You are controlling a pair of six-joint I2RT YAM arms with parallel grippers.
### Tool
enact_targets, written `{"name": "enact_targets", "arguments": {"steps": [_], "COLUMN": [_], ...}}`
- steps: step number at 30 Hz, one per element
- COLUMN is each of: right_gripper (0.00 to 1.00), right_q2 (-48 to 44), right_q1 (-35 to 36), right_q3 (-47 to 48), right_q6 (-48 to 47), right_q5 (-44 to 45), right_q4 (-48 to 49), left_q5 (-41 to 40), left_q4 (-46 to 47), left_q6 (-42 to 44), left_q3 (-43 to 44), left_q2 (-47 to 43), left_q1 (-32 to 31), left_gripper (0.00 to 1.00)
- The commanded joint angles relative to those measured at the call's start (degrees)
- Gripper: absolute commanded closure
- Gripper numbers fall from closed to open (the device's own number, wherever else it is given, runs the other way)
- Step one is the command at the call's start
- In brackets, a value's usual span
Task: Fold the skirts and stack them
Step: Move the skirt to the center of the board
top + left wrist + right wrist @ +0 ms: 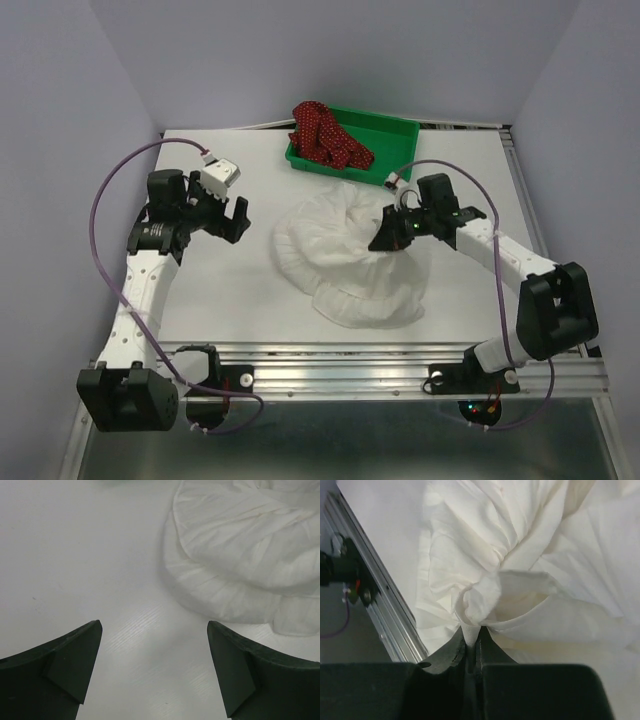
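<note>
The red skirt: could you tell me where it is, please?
Top view: the red skirt lies bunched in the tray, left end, at the far table edge, beyond the white skirt.

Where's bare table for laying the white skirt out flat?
Barest: the near-left table between the left gripper, the white skirt and the front rail. Another patch lies far-left, beside the green tray. Centre and right are crowded: skirt, plus right gripper clamping it.
</note>
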Motion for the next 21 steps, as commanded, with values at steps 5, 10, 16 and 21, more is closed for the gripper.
{"name": "enact_targets", "arguments": {"steps": [5, 10, 16, 21], "right_gripper": [0.99, 0.82, 0.11, 0.09], "right_q2": [-12.8, -20.0, -17.3, -18.4], "right_q1": [1.0, 1.0, 1.0, 1.0], "right_q3": [-4.8, -11.1, -13.3, -9.3], "right_q6": [-35.6, -48.5, -49.9, -44.4], "right_q5": [11.1, 15.6, 23.8, 27.7], "right_q4": [-25.2, -28.2, -29.3, -29.4], "left_q5": [2.7, 0.4, 1.0, -1.1], "left_q4": [-3.2, 2.1, 6.6, 9.9], "left_q6": [11.7, 10.2, 5.3, 4.8], "left_q3": [-0.2, 1.4, 9.8, 15.3], "left_q2": [6.7, 13.3, 27.2, 33.9], "left_q1": [-3.5, -10.9, -20.4, -27.7], "left_gripper": [0.06, 0.1, 0.2, 0.23]}}
